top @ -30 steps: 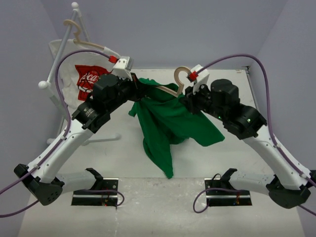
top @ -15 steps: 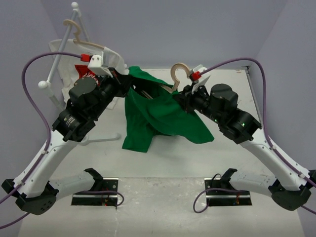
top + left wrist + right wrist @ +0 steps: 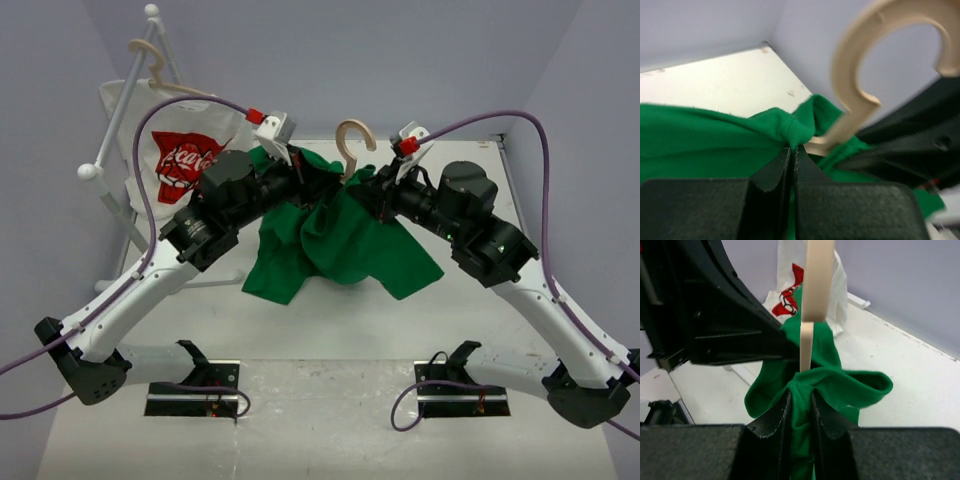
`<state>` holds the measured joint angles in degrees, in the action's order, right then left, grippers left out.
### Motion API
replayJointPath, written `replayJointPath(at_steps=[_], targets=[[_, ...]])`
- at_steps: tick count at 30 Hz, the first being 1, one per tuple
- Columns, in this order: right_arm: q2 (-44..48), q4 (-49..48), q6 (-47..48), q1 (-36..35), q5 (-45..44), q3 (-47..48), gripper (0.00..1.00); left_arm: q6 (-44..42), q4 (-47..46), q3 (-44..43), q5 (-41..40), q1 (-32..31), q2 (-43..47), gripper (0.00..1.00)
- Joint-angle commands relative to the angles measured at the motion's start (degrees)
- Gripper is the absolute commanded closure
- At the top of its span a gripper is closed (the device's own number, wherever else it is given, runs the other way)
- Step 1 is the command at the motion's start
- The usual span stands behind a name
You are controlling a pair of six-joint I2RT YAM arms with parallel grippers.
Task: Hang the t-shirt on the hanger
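Note:
The green t-shirt (image 3: 335,240) hangs bunched in the air between my two grippers, above the table. The beige hanger's hook (image 3: 352,140) sticks up out of its collar; the rest of the hanger is hidden inside the cloth. My left gripper (image 3: 300,178) is shut on the ribbed collar (image 3: 797,131), just left of the hook (image 3: 865,75). My right gripper (image 3: 372,190) is shut on a bunched fold of the collar (image 3: 805,390), right below the hanger's neck (image 3: 807,345).
A white rack (image 3: 120,110) stands at the back left with a second beige hanger (image 3: 160,70) wearing the white red-logo shirt (image 3: 185,160). The shirt's hem hangs close to the table (image 3: 330,330). The back wall is near.
My left gripper swung left and then back right toward the hook. The shirt has bunched up tighter around the hanger, and the hook now stands more upright between the two grippers.

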<state>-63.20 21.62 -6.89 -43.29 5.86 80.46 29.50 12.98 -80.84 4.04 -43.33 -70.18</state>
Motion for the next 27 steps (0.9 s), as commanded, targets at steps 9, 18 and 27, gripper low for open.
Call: replayJointPath(at_steps=[9, 18, 27], targets=[[17.5, -17.1, -2.3, 8.5, 13.1, -17.8, 1.00, -5.9, -1.5, 9.2, -17.8, -2.3, 15.2, 0.39], [17.2, -11.8, 7.2, 12.2, 25.1, -17.6, 1.00, -27.4, 2.0, 2.9, 7.7, -2.3, 13.3, 0.29], [12.6, -4.9, 16.3, 14.0, 48.9, -14.6, 1.00, -26.8, 3.5, -7.8, 41.2, -2.3, 2.1, 0.27]])
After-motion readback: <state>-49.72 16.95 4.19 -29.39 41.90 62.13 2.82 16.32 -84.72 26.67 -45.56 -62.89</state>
